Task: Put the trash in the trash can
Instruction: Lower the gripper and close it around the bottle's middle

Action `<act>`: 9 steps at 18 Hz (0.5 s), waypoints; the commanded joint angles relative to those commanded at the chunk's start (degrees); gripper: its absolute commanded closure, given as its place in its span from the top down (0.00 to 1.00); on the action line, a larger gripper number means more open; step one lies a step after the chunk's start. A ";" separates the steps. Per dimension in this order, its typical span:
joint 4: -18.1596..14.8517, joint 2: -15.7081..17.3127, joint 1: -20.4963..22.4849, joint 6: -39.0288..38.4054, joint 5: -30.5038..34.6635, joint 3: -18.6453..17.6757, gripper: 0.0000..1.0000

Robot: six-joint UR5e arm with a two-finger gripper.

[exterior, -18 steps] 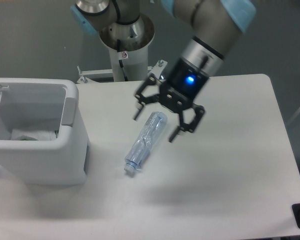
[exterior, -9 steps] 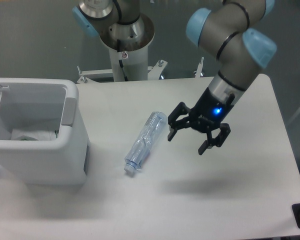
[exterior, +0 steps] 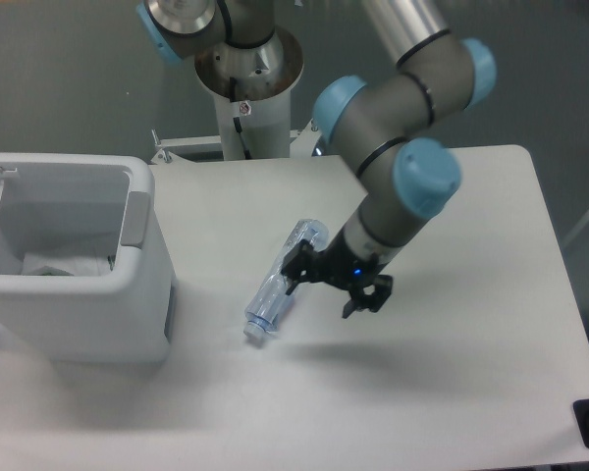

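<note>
Clear bluish plastic bottle (exterior: pixel 285 281) lay beside the black two-finger gripper (exterior: pixel 336 288) — jaws spread, holding nothing — which needed centring across the body before closing.

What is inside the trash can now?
In the trash can, the white bag lies on the bottom. The near wall hides the front of the floor, so anything there cannot be seen. The bottle is outside, on the table.
</note>
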 joint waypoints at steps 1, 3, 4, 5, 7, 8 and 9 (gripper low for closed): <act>0.00 -0.44 -0.53 -0.26 0.00 0.00 1.00; 0.09 -1.49 -1.67 -0.70 0.70 0.09 1.00; 0.00 -2.02 -2.55 -1.49 2.10 0.26 1.00; 0.00 -2.55 -3.60 -1.93 3.85 0.26 1.00; 0.00 -3.51 -5.19 -2.20 6.93 0.26 1.00; 0.00 -3.95 -5.80 -2.29 7.81 0.26 1.00; 0.00 -4.04 -6.33 -2.64 8.69 0.00 1.00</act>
